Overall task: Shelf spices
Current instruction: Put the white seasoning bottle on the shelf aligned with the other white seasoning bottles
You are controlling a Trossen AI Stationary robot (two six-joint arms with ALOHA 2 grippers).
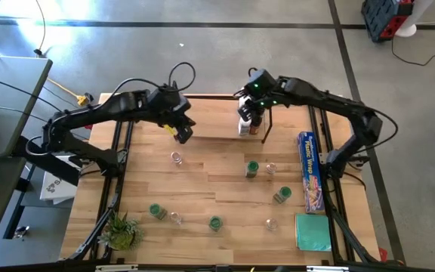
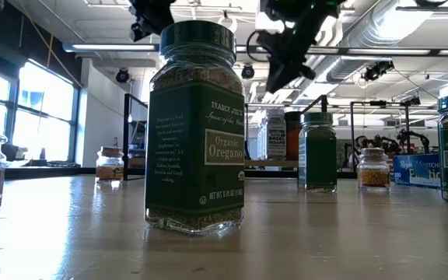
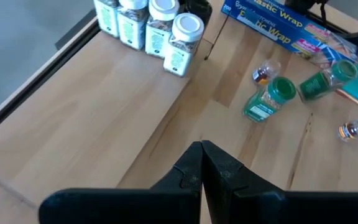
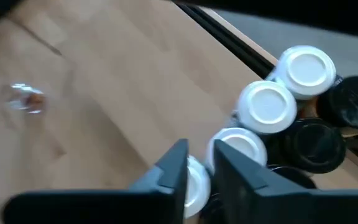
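The shelf [image 1: 216,121] stands by the table's far edge, and a cluster of white- and dark-lidded spice jars [image 4: 267,106] stands at its right end. My right gripper [image 1: 251,112] hangs just above these jars with a narrow gap between its fingers [image 4: 199,167]; a white lid [image 4: 196,185] shows through the gap. My left gripper [image 1: 182,130] is shut [image 3: 202,163] and holds nothing, above the bare board at the shelf's left end. Several more jars sit out on the table, among them a green-lidded one [image 1: 252,168] and a clear one [image 1: 176,158]. An oregano jar [image 2: 197,124] stands close in the low view.
A blue plastic-wrap box [image 1: 310,170] lies along the table's right side, with a teal pad [image 1: 312,230] nearer. A small spiky plant [image 1: 121,230] sits at the near left corner. Loose jars dot the table's middle and near part. A black tube frame [image 1: 119,151] edges the table.
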